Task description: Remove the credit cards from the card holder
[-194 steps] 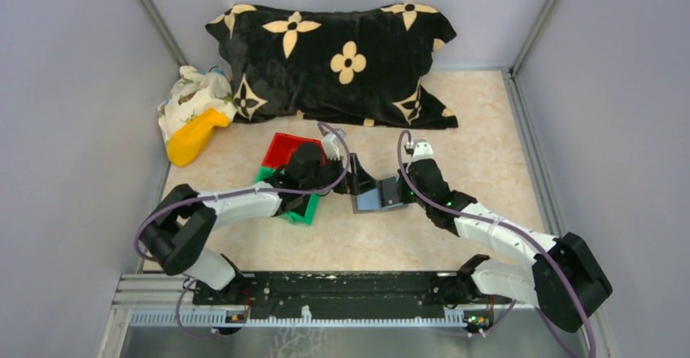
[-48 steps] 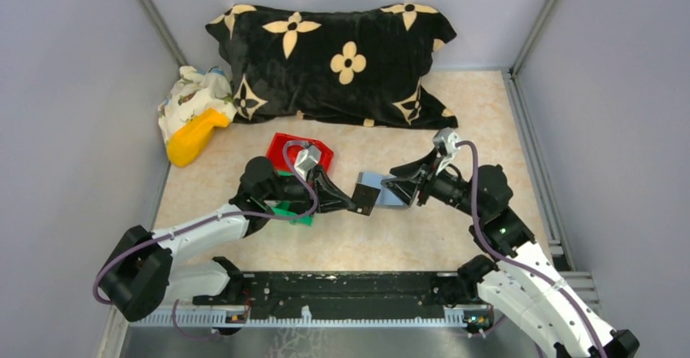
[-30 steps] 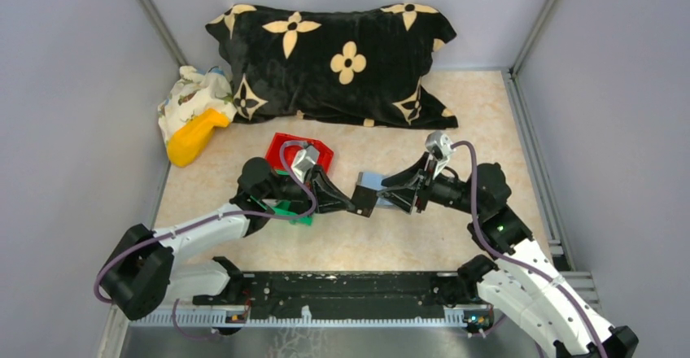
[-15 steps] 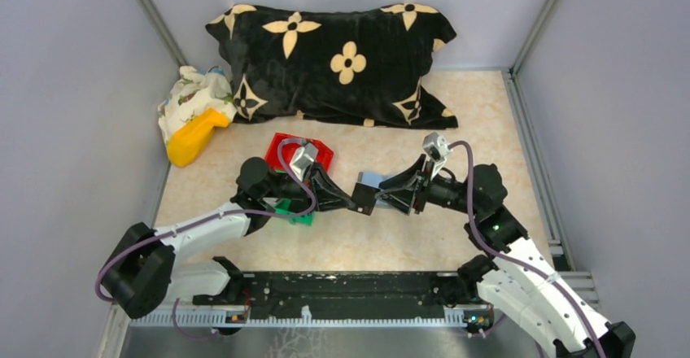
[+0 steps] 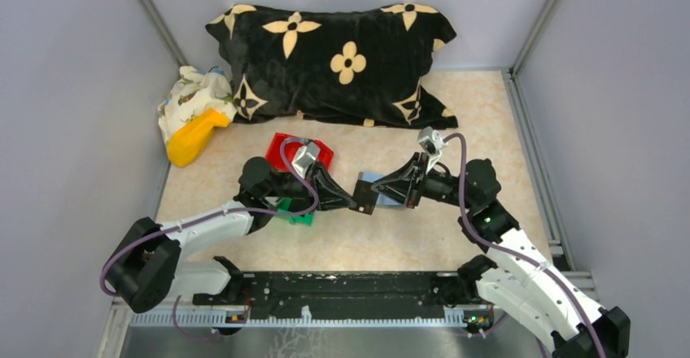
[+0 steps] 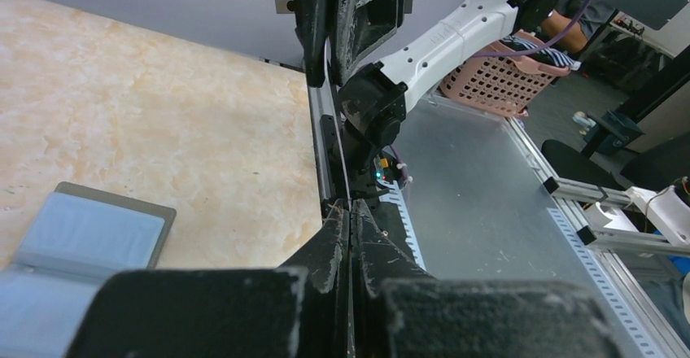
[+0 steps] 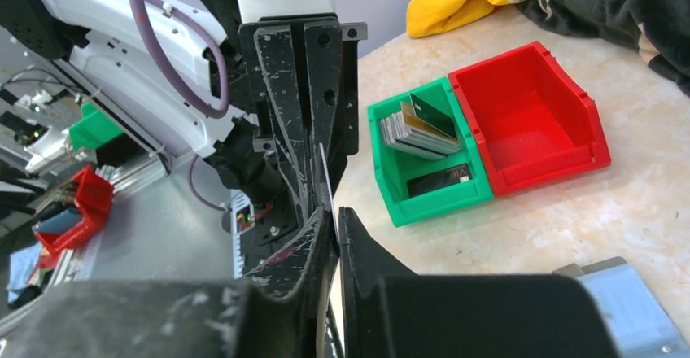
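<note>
My left gripper [image 5: 355, 204] is shut on a dark credit card [image 5: 366, 198] and holds it flat above the table. In the left wrist view the card [image 6: 335, 114] is a thin line rising from the shut jaws [image 6: 350, 205]. My right gripper [image 7: 334, 211] reaches in from the right, its jaws on either side of that card [image 7: 324, 171] with a sliver of gap showing. The card holder [image 5: 370, 181] lies open on the table under both grippers, its blue-grey inner face up [image 6: 89, 232]. A green bin [image 7: 423, 199] holds several cards [image 7: 419, 126].
A red bin [image 7: 569, 163] adjoins the green one, left of the grippers. A black flowered pillow [image 5: 334, 57] fills the back of the table. A yellow object [image 5: 195, 137] and a patterned cloth [image 5: 191, 93] lie at the back left. Grey walls enclose three sides.
My right gripper has slid left to the card in the left gripper, and its jaws have narrowed around it. The left gripper has risen and shifted, and is now shut on the card.
</note>
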{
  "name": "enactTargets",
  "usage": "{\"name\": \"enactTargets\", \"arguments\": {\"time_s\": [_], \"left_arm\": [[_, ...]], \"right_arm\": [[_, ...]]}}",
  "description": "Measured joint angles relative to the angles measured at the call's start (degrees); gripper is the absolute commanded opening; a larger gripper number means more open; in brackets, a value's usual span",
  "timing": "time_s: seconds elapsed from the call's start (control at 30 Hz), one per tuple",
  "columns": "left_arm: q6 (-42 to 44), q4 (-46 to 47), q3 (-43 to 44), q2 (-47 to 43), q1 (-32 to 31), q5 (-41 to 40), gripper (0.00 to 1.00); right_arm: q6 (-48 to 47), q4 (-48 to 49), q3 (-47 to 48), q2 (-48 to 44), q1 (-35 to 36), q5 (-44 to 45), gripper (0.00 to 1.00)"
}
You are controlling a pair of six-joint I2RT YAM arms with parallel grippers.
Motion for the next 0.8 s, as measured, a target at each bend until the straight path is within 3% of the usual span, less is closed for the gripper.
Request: {"name": "enactTargets", "arguments": {"time_s": [0.13, 0.23, 0.3, 0.33, 0.53, 0.7, 0.8], "left_arm": [[0.0, 0.1, 0.0, 0.5, 0.2, -0.2, 0.0], [0.0, 0.2, 0.0, 0.5, 0.2, -0.7, 0.29], [0.3, -0.4, 0.0, 0.5, 0.2, -1.8, 0.57], [0.5, -1.6, 0.1, 0.3, 0.2, -2.9, 0.61], [3.4, -13.3, -1.4, -6.1, 1.0, -17.3, 0.64], [3.6, -25.4, -8.4, -21.7, 1.8, -37.2, 0.65], [3.5, -31.9, -9.9, -30.3, 1.8, -45.0, 0.65]], "right_arm": [[0.6, 0.9, 0.0, 0.2, 0.0, -0.9, 0.0], [0.5, 1.2, 0.0, 0.2, 0.0, -1.0, 0.0], [0.5, 1.2, -0.1, -0.1, 0.0, -0.5, 0.0], [0.3, 1.2, -0.3, -0.3, 0.0, 0.1, 0.0], [-2.1, 0.8, -0.4, -0.8, 0.0, 4.9, 0.0], [-4.6, 3.5, -0.1, 4.3, 0.1, 7.1, 0.0], [-7.6, 6.0, 1.4, 11.8, 2.1, 9.7, 0.0]]}}
